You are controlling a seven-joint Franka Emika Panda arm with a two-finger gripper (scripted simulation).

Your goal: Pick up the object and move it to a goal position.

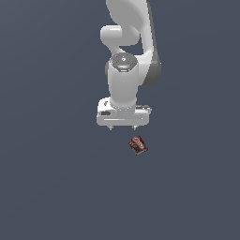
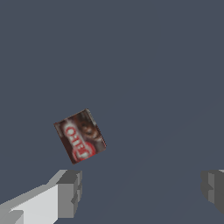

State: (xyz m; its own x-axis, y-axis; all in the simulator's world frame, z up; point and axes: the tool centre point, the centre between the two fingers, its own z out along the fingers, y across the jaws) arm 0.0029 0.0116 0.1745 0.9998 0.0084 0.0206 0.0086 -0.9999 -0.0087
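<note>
The object [image 1: 138, 145] is a small flat dark brown box with red and white print, lying on the grey surface. It also shows in the wrist view [image 2: 80, 136], turned at an angle. My white gripper [image 1: 123, 127] hangs above the surface, a little toward the exterior view's left of the box and apart from it. In the wrist view the gripper [image 2: 142, 188] is open, with its two grey fingertips [image 2: 70, 192] wide apart and nothing between them. The box lies just off one fingertip, outside the gap.
A plain dark grey surface [image 1: 56, 187] fills both views. The white arm [image 1: 129, 37] rises behind the gripper in the exterior view.
</note>
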